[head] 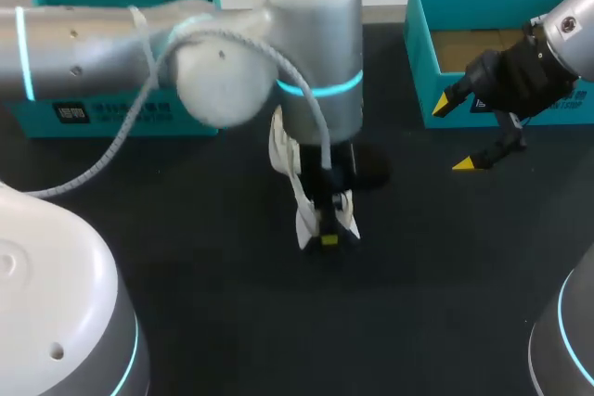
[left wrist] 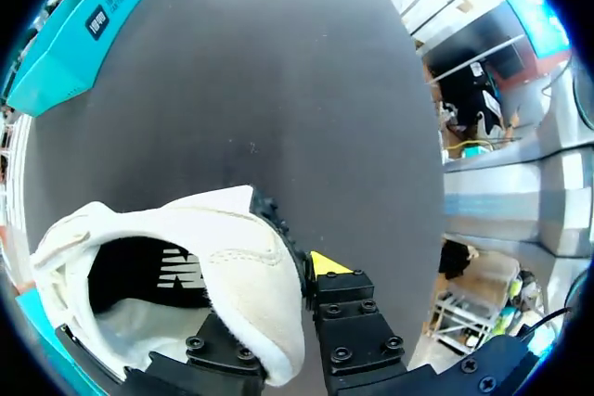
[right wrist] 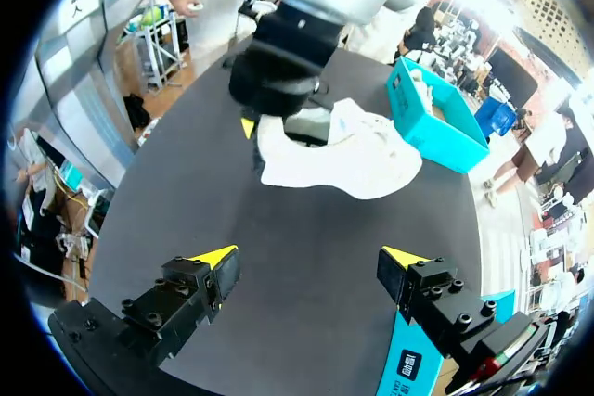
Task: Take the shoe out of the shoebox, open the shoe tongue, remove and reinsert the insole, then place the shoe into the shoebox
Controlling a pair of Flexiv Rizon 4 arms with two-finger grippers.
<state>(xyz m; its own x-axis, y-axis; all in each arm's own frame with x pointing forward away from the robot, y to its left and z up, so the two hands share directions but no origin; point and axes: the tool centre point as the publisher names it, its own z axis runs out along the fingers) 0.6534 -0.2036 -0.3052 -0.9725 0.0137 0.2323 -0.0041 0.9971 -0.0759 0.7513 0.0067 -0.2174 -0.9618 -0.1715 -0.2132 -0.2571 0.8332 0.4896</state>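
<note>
From above, the white shoe (head: 299,201) sits mid-table, its long axis running far to near and its toe hidden under the left arm. The teal shoebox (head: 422,62) at the right shows only bare cardboard inside. At the left wrist, the left gripper (left wrist: 299,274) pinches the shoe's collar wall. At the right wrist, the right gripper (right wrist: 308,259) gapes wide and empty above the table.
</note>
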